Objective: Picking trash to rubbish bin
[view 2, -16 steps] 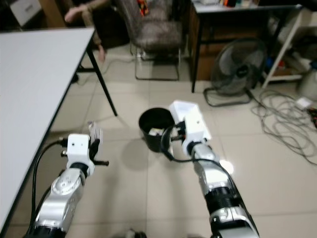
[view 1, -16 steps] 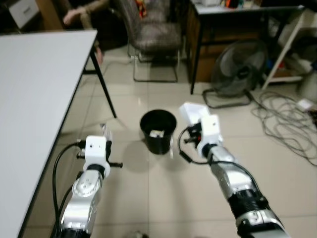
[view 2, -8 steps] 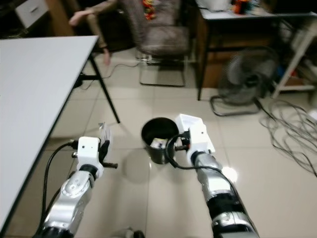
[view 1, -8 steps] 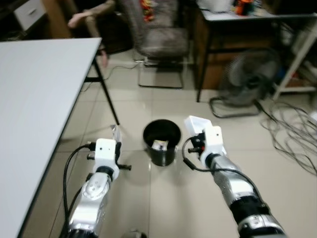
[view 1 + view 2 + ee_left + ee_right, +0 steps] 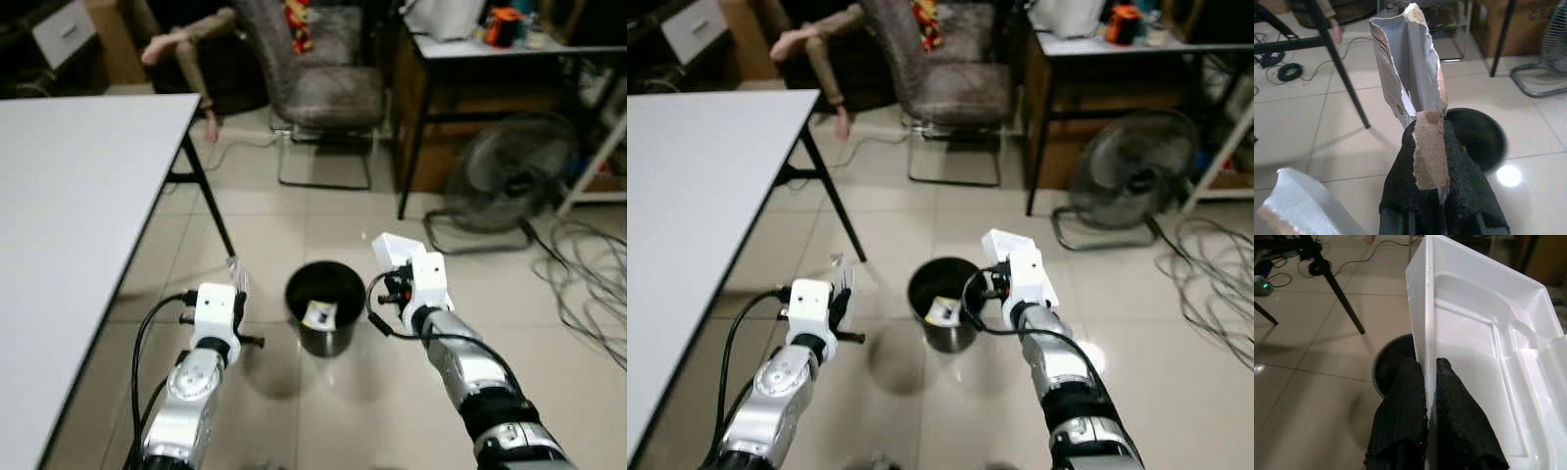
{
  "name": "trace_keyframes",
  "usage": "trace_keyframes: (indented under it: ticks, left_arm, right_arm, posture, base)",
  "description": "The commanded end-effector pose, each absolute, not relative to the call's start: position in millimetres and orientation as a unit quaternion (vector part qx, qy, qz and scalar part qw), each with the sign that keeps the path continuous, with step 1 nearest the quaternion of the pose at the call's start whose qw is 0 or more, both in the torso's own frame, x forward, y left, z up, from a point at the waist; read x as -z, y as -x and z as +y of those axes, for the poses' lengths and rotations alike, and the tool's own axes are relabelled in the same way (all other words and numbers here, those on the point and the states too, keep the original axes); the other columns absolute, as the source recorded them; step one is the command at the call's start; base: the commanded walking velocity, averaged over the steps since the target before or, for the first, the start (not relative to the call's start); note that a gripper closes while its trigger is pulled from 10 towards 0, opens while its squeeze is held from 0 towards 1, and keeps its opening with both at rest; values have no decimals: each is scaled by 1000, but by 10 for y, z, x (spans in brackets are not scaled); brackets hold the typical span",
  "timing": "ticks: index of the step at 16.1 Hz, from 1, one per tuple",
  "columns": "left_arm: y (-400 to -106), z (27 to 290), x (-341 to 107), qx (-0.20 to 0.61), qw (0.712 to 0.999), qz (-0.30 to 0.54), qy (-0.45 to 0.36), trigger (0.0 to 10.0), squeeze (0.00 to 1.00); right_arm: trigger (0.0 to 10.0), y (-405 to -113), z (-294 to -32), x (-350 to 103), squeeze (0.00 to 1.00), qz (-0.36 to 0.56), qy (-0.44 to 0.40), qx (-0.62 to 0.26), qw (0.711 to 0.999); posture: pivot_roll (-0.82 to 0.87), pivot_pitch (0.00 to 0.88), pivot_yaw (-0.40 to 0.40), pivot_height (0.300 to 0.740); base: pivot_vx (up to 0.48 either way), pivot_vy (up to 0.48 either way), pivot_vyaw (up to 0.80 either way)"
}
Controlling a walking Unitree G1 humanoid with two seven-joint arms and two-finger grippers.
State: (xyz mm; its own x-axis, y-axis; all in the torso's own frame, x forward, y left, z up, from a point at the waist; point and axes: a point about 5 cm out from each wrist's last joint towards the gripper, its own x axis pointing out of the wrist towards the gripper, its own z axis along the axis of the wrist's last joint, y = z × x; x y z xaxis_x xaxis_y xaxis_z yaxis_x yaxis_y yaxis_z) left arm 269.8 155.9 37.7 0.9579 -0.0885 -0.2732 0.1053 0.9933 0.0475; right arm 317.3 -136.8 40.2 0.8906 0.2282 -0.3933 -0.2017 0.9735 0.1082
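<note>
White table (image 5: 69,225) far left of the black bin (image 5: 325,308); its long edge runs diagonally, black leg (image 5: 209,196) slants down to the tiled floor (image 5: 294,211) just behind-left of the bin. A person's legs show past the table's far corner.

L gripper (image 5: 1425,152) sits left of the bin, near but apart, fingers (image 5: 1400,171) clamped tight on a torn cardboard piece (image 5: 1408,63) – grey inside, brown ragged edges, standing upright. In the head view it's the thin strip (image 5: 235,269) above the white wrist block.

Bin upright on open floor, rim clear all round, a small white scrap (image 5: 317,314) already inside. Open tiles in front of the bin and betw. the arms.

R gripper (image 5: 1429,382) just right of the bin, fingers (image 5: 1400,401) pinched shut on the thin edge of a white foam tray (image 5: 1484,347), tray held on edge; in the head view the tray (image 5: 395,251) is just right of the bin rim, not over it.

Behind the bin: chair (image 5: 328,93). Behind-right: dark desk (image 5: 490,59), floor fan (image 5: 509,171). Far right: loose cables (image 5: 588,284) on the floor.
</note>
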Motion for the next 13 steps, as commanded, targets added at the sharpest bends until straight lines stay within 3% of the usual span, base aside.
trace_keyframes:
  ticks: [1, 13]
  left_arm:
    - [-2680, 1665, -356, 38, 988, 143, -42, 10000, 0]
    - [-2688, 1653, -335, 41, 987, 151, -42, 10000, 0]
  right_arm:
    - [10000, -3176, -1270, -404, 0, 206, -38, -122, 970]
    - [10000, -3186, -1286, -411, 0, 204, -38, -116, 971]
  posture:
    - [-84, 94, 74, 740]
    - [-86, 95, 76, 740]
  base:
    - [480, 0, 0]
    - [466, 0, 0]
